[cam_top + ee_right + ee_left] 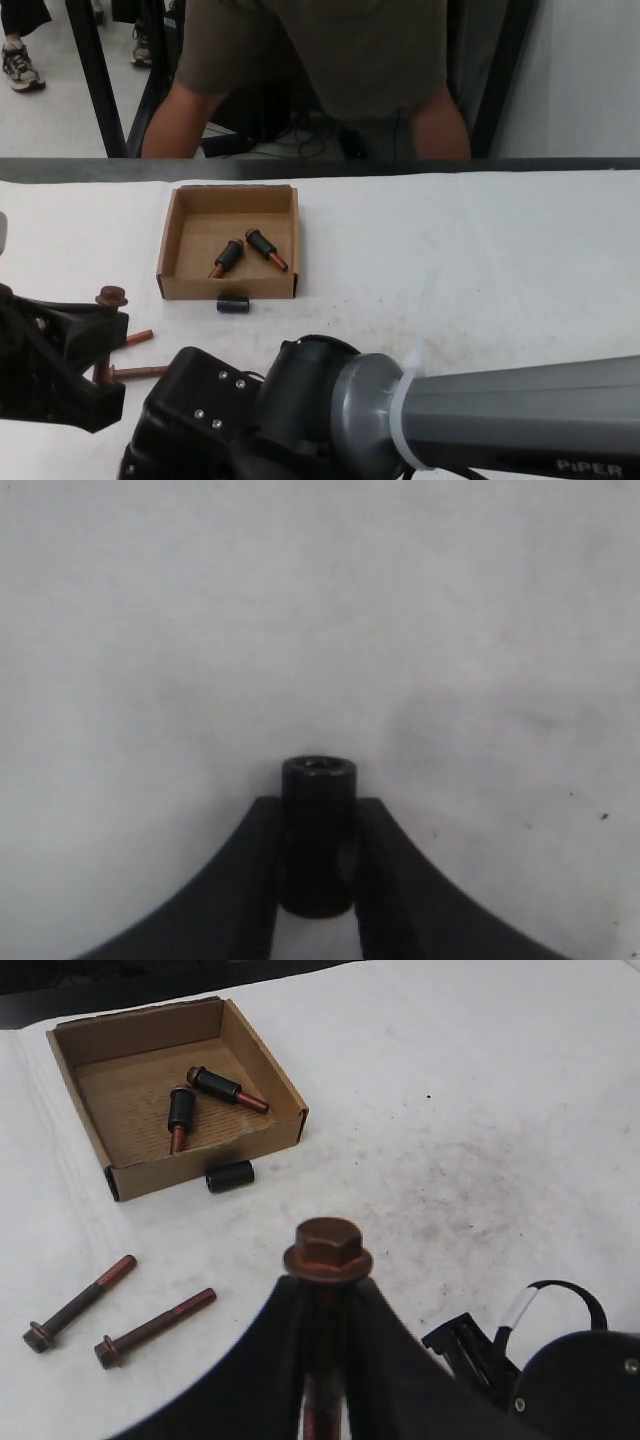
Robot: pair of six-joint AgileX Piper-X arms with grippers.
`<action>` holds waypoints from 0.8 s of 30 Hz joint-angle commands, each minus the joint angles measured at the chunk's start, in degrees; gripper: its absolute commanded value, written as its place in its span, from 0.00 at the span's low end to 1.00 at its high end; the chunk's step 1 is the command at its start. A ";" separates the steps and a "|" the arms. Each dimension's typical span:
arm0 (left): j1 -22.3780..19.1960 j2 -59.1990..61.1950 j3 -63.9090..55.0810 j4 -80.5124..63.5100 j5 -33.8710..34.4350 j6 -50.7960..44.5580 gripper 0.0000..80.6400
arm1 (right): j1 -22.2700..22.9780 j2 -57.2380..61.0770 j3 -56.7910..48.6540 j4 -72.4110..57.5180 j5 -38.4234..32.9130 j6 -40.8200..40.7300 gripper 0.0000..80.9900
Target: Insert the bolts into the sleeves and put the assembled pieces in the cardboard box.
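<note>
The left fingers (265,1360) clench a bolt (327,1250) along its shank, head poking past their tips. To its right, the right fingers (250,880) clamp a sleeve (318,780), bore facing outward. 2 loose bolts (80,1300) lie near-left on the counter (480,1110). The cardboard box (190,1160), farther off, holds 2 assembled pieces (180,1110).

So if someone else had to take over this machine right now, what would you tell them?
Left pincer: shut on a copper-coloured hex-head bolt.
Right pincer: shut on a black cylindrical sleeve.
Done: two assembled pieces lie in the brown cardboard box.
To do: join the held pair and box it; one loose black sleeve beside the box's wall and two loose bolts wait on the white bench.
</note>
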 commanded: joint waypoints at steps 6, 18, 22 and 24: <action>-0.15 -0.50 -0.29 -0.12 -0.60 0.06 0.01 | 0.13 -2.22 -0.48 10.57 6.84 0.62 0.00; -0.15 -0.50 -0.29 -9.88 11.25 -14.44 0.01 | -0.31 -18.29 -0.30 10.48 5.96 14.12 0.00; -0.15 -0.50 -0.29 -20.23 11.57 -17.61 0.01 | -1.27 -21.07 -0.30 8.49 5.96 14.19 0.00; -0.15 -0.50 -0.29 -24.76 11.44 -19.39 0.01 | -2.35 -21.88 -0.30 7.65 5.47 14.66 0.00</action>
